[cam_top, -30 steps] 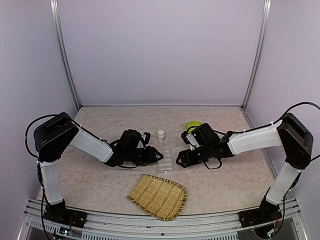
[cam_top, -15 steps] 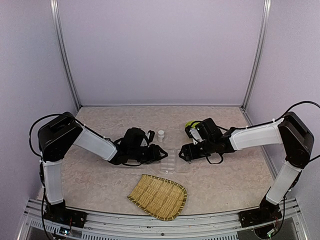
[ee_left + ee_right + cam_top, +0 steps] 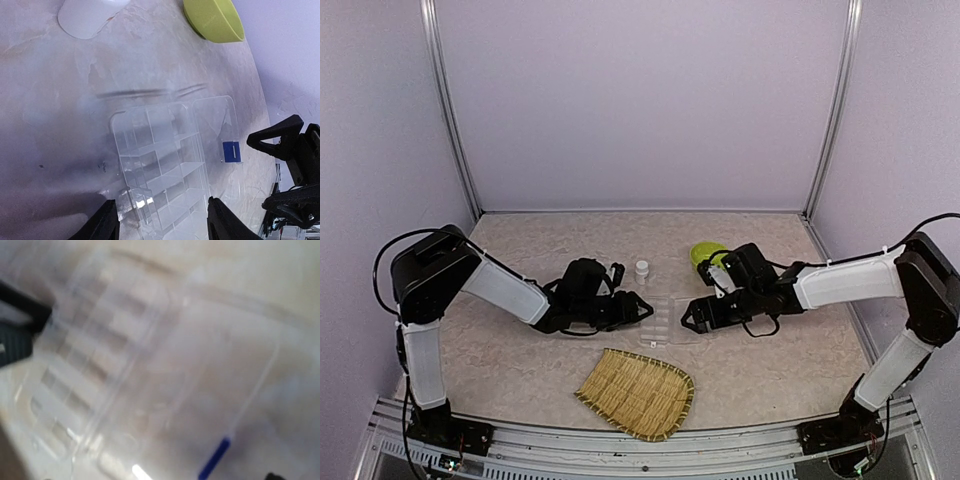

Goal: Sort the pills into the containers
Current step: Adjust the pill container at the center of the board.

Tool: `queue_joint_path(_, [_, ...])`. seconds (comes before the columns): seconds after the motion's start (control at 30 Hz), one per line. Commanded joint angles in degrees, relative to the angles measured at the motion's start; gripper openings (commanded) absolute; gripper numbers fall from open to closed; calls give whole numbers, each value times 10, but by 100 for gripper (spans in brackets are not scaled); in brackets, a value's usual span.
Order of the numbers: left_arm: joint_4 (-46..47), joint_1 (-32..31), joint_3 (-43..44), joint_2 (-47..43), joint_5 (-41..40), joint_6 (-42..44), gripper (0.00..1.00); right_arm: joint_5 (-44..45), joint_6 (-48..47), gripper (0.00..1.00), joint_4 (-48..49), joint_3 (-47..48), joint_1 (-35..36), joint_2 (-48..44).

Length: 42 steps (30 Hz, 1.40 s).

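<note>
The containers, one clear organiser box (image 3: 663, 318) with several compartments, lie on the table between my two grippers. In the left wrist view the box (image 3: 160, 155) is open, its lid (image 3: 216, 120) flat to the right with a blue latch (image 3: 229, 151). My left gripper (image 3: 162, 222) is open, a finger on each side of the box's near end. The right gripper (image 3: 692, 315) stands open over the lid. The right wrist view is blurred and shows the box (image 3: 100, 350) and latch (image 3: 215, 460). No pills show.
A white bottle (image 3: 642, 268) stands behind the box, and a lime-green bowl (image 3: 705, 254) sits behind the right gripper. A woven bamboo tray (image 3: 638, 392) lies near the front edge. Walls and metal posts close the back and sides.
Both grippers' jaws have widened. The right gripper has drawn a little to the right, still over the box's lid. The left gripper has stayed at the box's left end.
</note>
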Motion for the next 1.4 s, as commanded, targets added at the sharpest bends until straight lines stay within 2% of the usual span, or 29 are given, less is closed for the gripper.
queue_joint_path(0.0, [-10,1,-21,-24,-14,4,61,-28,25,93,3,-34,23,-19])
queue_joint_path(0.2, [-5,0,-33,-41,-18,8,69,-47,44,94,59,-55,44,2])
queue_joint_path(0.27, [-1,0,-40,-51,-21,10,73,-60,48,95,82,-59,44,6])
queue_joint_path(0.33, [-4,1,-46,-61,-27,13,83,-73,53,95,100,-62,44,10])
queue_joint_path(0.4, [-9,1,-51,-71,-34,15,86,-87,59,95,117,-64,44,13])
queue_joint_path(0.53, [-12,4,-63,-86,-43,18,87,-99,72,96,142,-67,44,21])
queue_joint_path(0.93, [-14,12,-79,-104,-45,21,87,-40,93,98,150,-66,32,20])
queue_joint_path(1.37, [24,-3,-74,-73,5,7,87,-33,85,98,148,-44,11,26])
